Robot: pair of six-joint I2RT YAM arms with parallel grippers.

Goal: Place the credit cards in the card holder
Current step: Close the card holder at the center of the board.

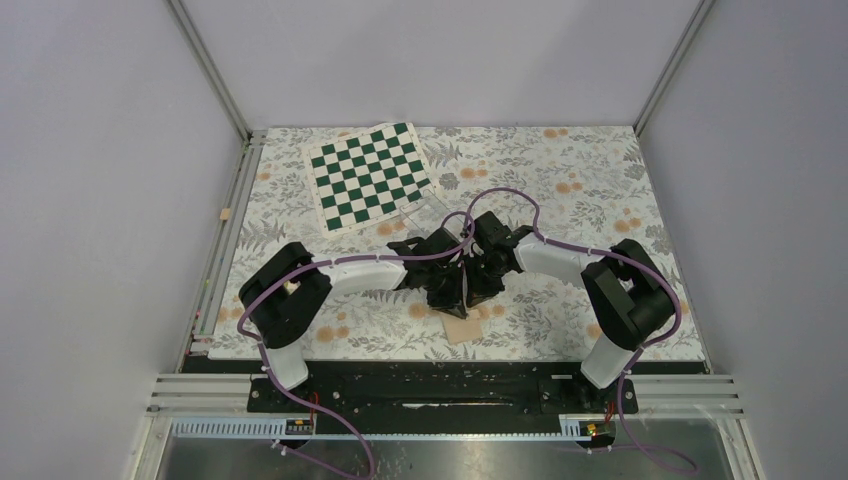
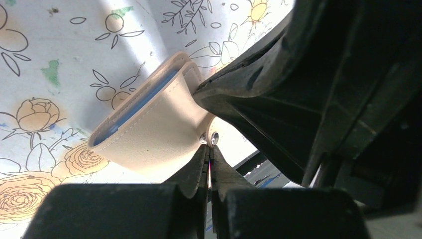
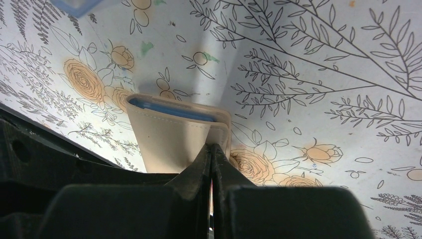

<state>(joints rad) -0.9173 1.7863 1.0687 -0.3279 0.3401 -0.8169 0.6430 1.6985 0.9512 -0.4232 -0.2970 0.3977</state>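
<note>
Floral tablecloth [image 1: 600, 200] lies under the tan card holder [image 2: 154, 129]; left gripper [image 2: 209, 155] and right gripper [image 3: 213, 152], fingers pressed together, each seemingly pinch its edge.

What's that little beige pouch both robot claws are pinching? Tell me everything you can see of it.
The card holder is a small tan folding wallet, leather-like, with stitched edges, light-blue lining and a metal snap. It gapes partly open over the floral table cover, near its front edge. The left gripper and right gripper, both shut, pinch its flap side.
</note>
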